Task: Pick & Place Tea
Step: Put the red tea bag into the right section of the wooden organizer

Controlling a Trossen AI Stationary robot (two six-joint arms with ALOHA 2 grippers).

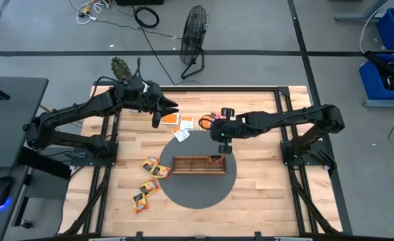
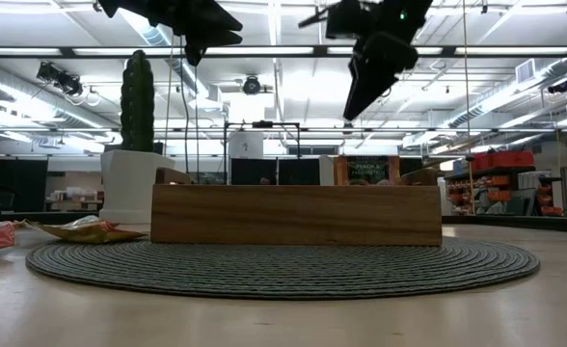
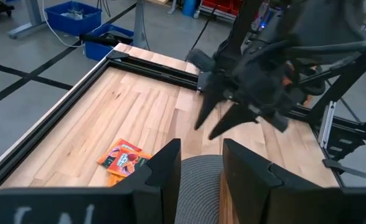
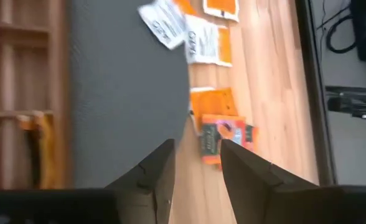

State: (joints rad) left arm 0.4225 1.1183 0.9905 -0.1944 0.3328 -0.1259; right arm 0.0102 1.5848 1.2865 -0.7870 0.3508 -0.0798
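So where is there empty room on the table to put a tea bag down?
The wooden table is bare to the right of the round mat and along its near edge. The mat is also bare in front of the tray. It is crowded behind the tray, where sachets lie under both tools, and left of the mat, where more sachets lie.
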